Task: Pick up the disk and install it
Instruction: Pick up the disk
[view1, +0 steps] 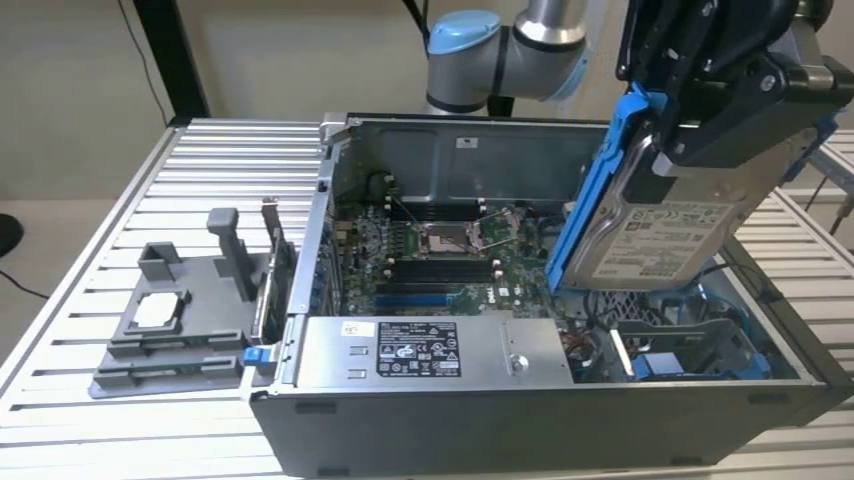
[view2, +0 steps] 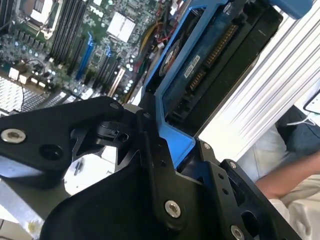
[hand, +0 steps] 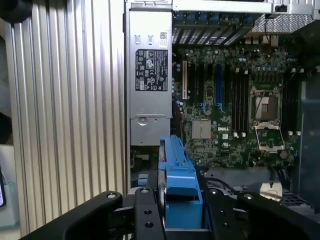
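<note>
The tool (view1: 697, 128) is clenched on the upper end of the disk (view1: 665, 236), with its jaws pressed across the bright blue frame; both wrist views show the same grip. The disk hangs in the air, tilted, with its label facing outward. Its lower end sits just above the open computer case (view1: 534, 432), over the drive bay (view1: 663, 358) at the case's near corner on the exterior view's right.

I judge that the pick-up is done and the install is under way, with the disk not yet seated. Seating it calls for squaring the tilted disk with the bay.

Room is tight there. The grey power supply (view1: 414, 350) lies just beside the bay, loose cables sit between them, and the case wall borders the bay's other side. The motherboard (view1: 441, 250) lies deeper in.

The counter (view1: 200, 160) is open toward its far corner on the exterior view's left. A grey fixture (view1: 174, 330) stands well apart from the bay, beside the case near that left edge. A person's arm (view2: 292, 172) is beyond the counter's edge in the second wrist view.
</note>
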